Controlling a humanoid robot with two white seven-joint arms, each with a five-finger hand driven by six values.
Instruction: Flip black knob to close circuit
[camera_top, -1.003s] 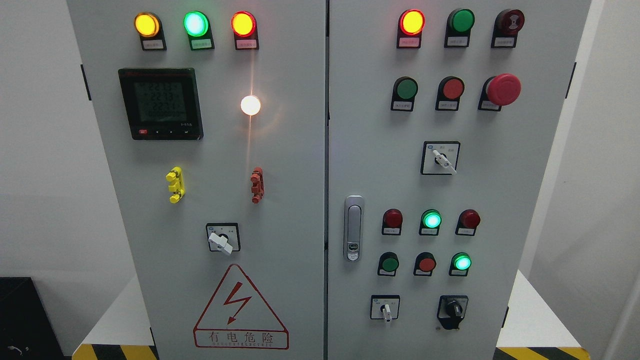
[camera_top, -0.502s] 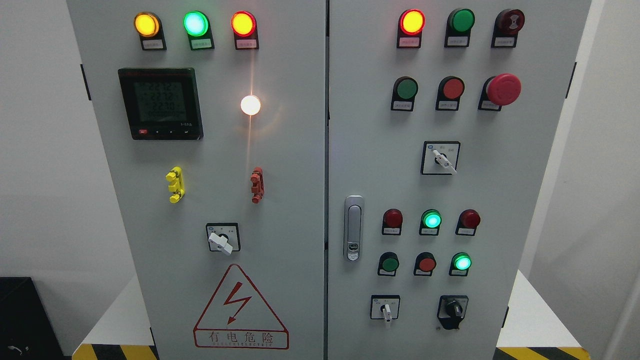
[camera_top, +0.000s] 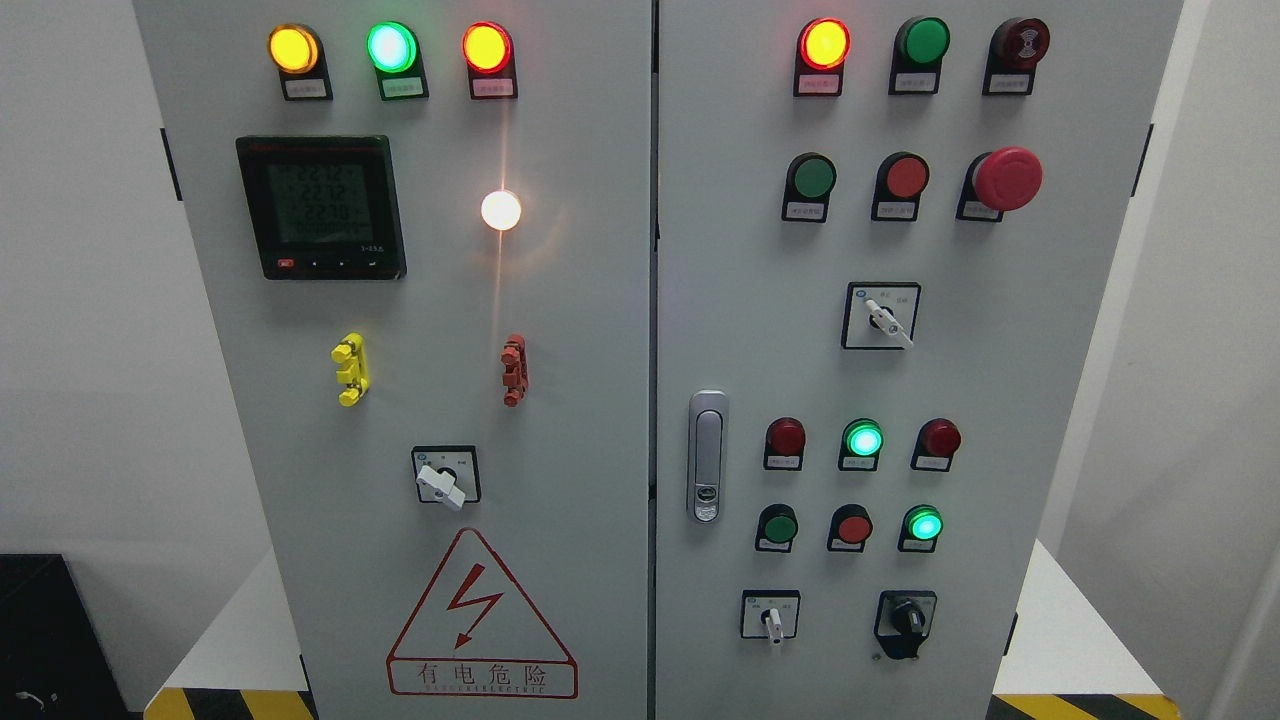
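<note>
A grey electrical cabinet fills the head view. The black knob (camera_top: 908, 618) sits on a black plate at the lower right of the right door (camera_top: 1000, 420), with its pointer roughly upright. Neither of my hands nor arms shows in the frame.
White rotary switches sit on the right door (camera_top: 883, 319), at its bottom (camera_top: 771, 622), and on the left door (camera_top: 444, 482). A red mushroom stop button (camera_top: 1006, 178), lit lamps, a meter (camera_top: 321, 207) and a door handle (camera_top: 707, 456) are on the panel.
Only the meter digits have changed. Nothing else has moved.
</note>
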